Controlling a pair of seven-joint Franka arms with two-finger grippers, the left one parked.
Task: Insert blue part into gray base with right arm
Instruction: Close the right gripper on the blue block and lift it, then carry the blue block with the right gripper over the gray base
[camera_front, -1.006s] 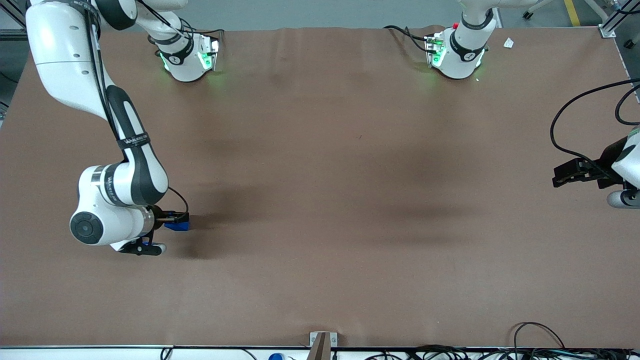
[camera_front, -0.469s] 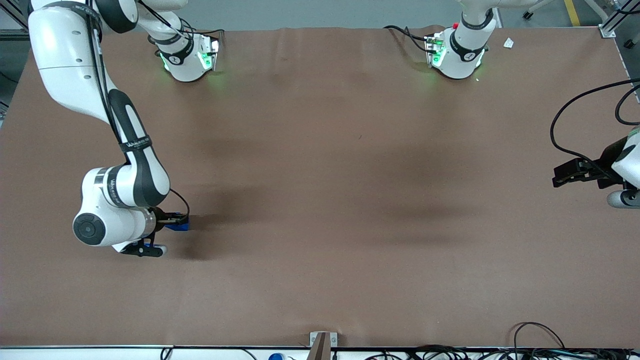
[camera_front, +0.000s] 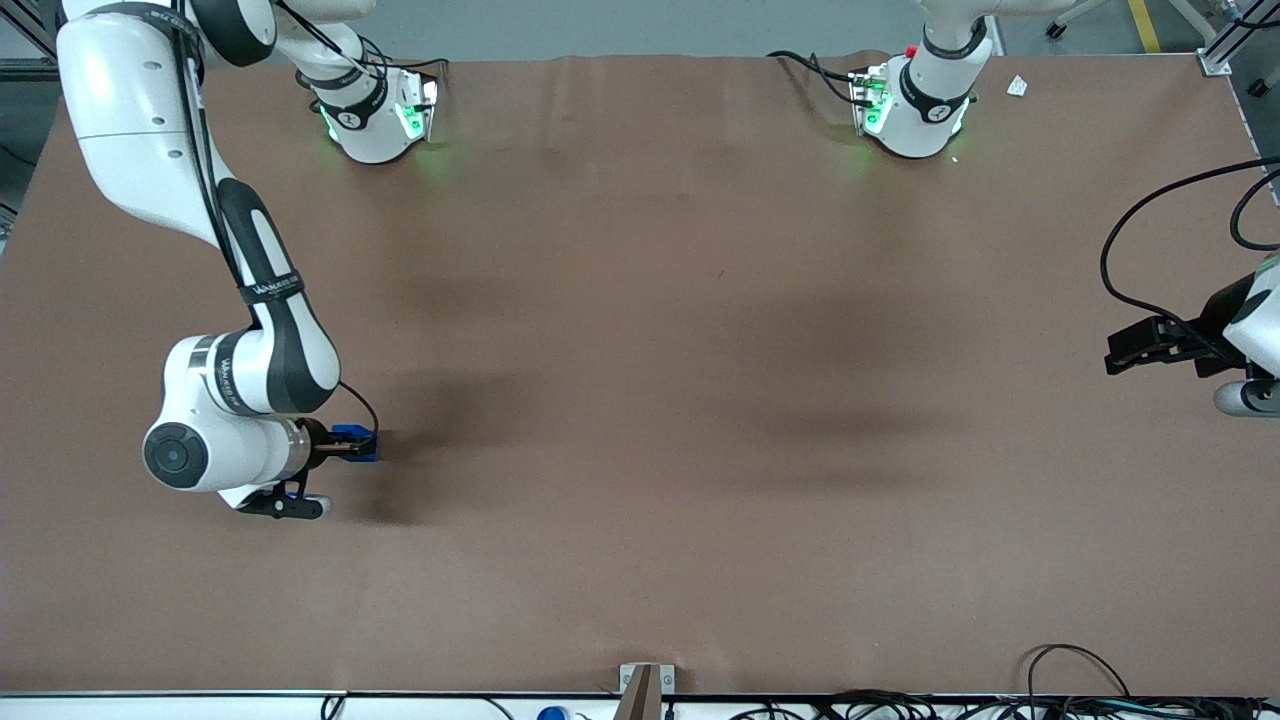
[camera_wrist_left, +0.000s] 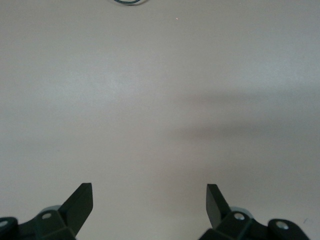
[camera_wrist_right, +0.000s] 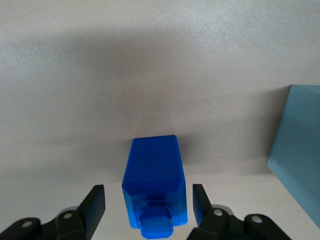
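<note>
The blue part (camera_wrist_right: 154, 175) lies on the brown table with its smaller step toward the camera. My right gripper (camera_wrist_right: 148, 196) is low over it, open, with one finger (camera_wrist_right: 96, 200) on each side and a gap between each finger and the block. In the front view the blue part (camera_front: 357, 441) peeks out beside the white wrist at the working arm's end of the table, where the gripper (camera_front: 335, 446) sits. The gray base (camera_wrist_right: 300, 160) shows as a pale blue-gray block beside the blue part and apart from it. In the front view it is hidden by the arm.
The brown table cover (camera_front: 700, 400) stretches toward the parked arm's end. The two arm bases (camera_front: 375, 115) stand at the table's edge farthest from the front camera. Cables (camera_front: 1080, 690) lie along the near edge.
The wrist has shifted slightly over the blue part. The blue part stays in about the same spot on the table.
</note>
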